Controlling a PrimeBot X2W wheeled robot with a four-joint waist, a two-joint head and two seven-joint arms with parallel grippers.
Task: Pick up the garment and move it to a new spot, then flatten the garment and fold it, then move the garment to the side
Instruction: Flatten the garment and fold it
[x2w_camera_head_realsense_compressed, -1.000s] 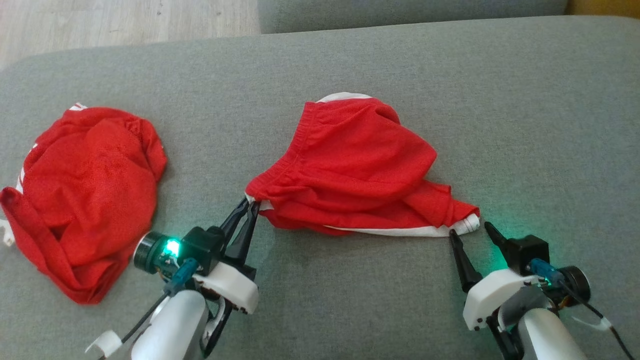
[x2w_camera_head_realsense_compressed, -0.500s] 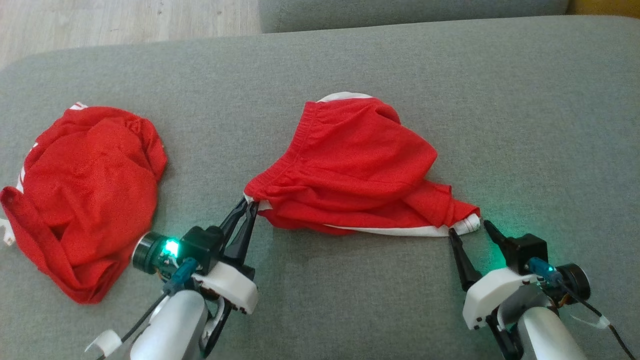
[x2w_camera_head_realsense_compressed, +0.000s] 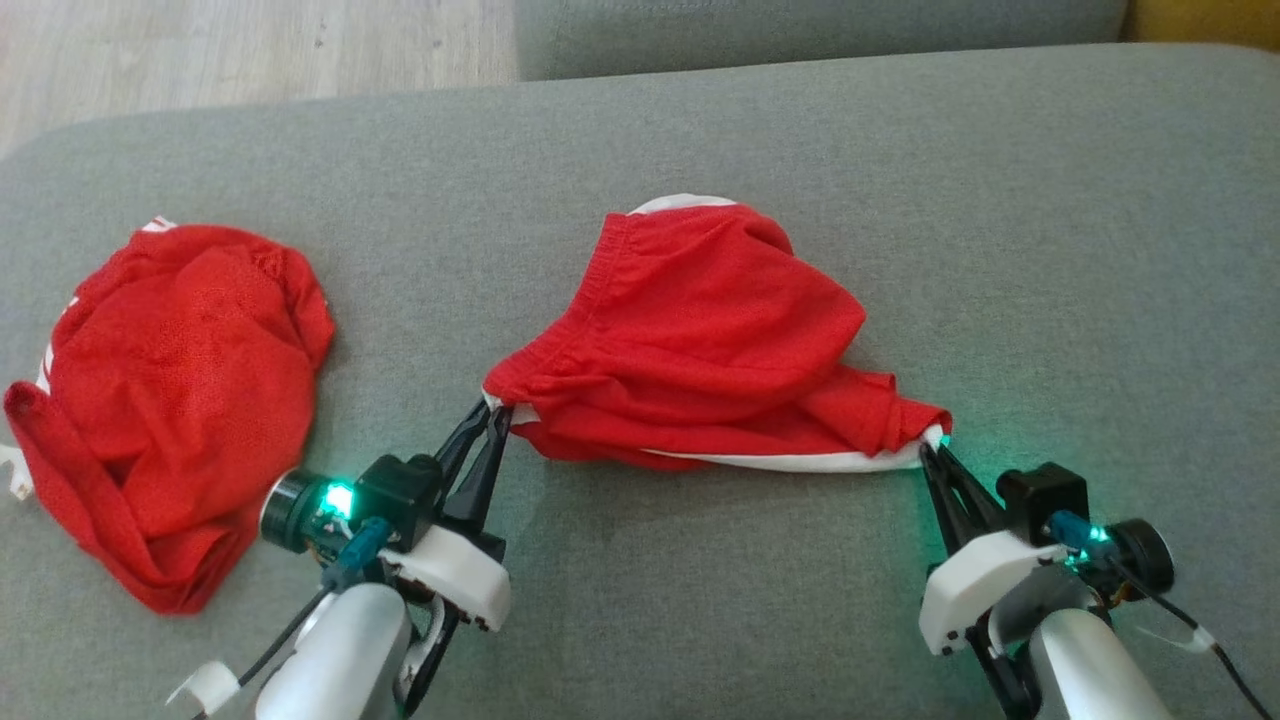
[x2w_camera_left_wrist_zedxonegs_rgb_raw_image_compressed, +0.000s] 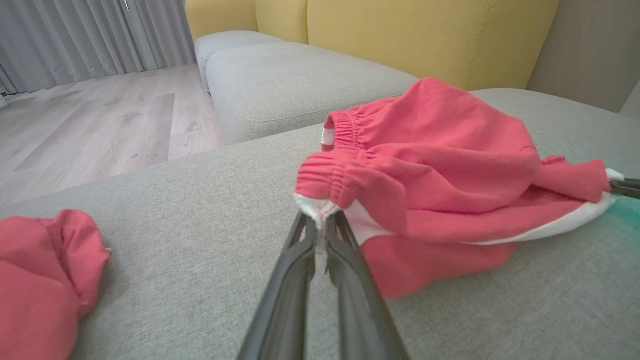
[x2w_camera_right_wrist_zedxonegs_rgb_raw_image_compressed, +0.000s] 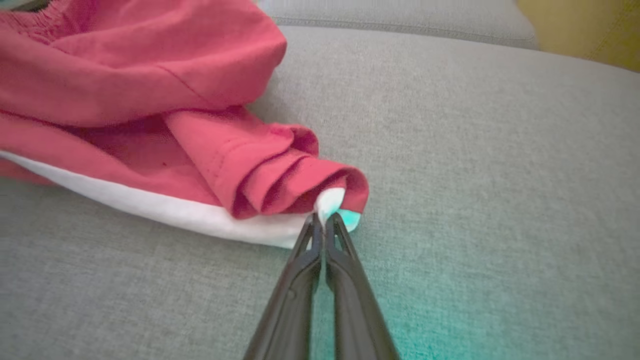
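Observation:
The garment (x2w_camera_head_realsense_compressed: 700, 330) is a pair of red shorts with white trim, lying crumpled in the middle of the grey sofa seat (x2w_camera_head_realsense_compressed: 700, 600). My left gripper (x2w_camera_head_realsense_compressed: 495, 412) is shut on the garment's white-edged waistband corner (x2w_camera_left_wrist_zedxonegs_rgb_raw_image_compressed: 315, 207). At the other end my right gripper (x2w_camera_head_realsense_compressed: 930, 448) is shut on the white hem corner (x2w_camera_right_wrist_zedxonegs_rgb_raw_image_compressed: 327, 202). The garment (x2w_camera_left_wrist_zedxonegs_rgb_raw_image_compressed: 440, 165) bunches between the two grips, and its folded leg (x2w_camera_right_wrist_zedxonegs_rgb_raw_image_compressed: 260, 165) lies on the cushion just ahead of the right fingers (x2w_camera_right_wrist_zedxonegs_rgb_raw_image_compressed: 345, 270).
A second red garment (x2w_camera_head_realsense_compressed: 170, 400) lies heaped at the seat's left end, also at the lower left of the left wrist view (x2w_camera_left_wrist_zedxonegs_rgb_raw_image_compressed: 40, 280). Another grey cushion (x2w_camera_left_wrist_zedxonegs_rgb_raw_image_compressed: 290, 85) and yellow backrests (x2w_camera_left_wrist_zedxonegs_rgb_raw_image_compressed: 425, 35) stand behind. Wooden floor (x2w_camera_head_realsense_compressed: 250, 45) lies beyond the seat's far left edge.
My right gripper, open a second ago beside the hem corner, has closed on it. The left gripper keeps its hold. The camera has tilted slightly.

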